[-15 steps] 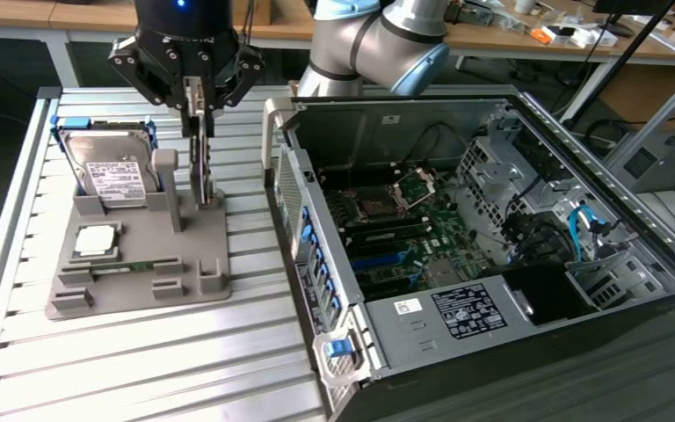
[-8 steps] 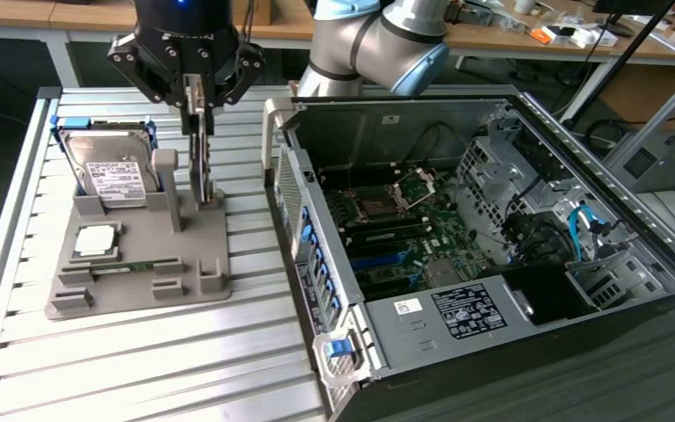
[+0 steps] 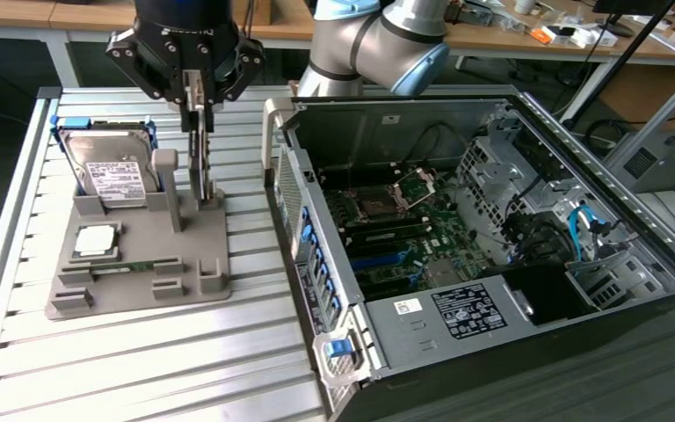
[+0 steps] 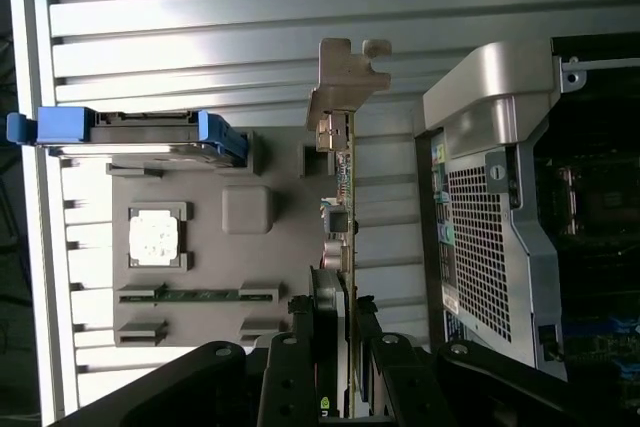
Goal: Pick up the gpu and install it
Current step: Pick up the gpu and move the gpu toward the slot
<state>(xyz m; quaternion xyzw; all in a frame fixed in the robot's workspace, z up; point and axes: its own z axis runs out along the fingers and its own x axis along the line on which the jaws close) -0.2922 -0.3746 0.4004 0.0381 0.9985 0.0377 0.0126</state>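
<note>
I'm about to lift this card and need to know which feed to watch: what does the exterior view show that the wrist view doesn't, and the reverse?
Exterior view: the arm, plus the power supply and blue cables inside the case.
Wrist view: the silver end bracket of the gpu, seen edge-on, and its black fan between the fingers.
Both: the hand shut on the upright gpu, with the hard drive and CPU chip on the grey tray beside the case.

No legible txt: white labels on hard drive (image 3: 115, 183) & PSU (image 3: 467, 309) too small to read.
</note>
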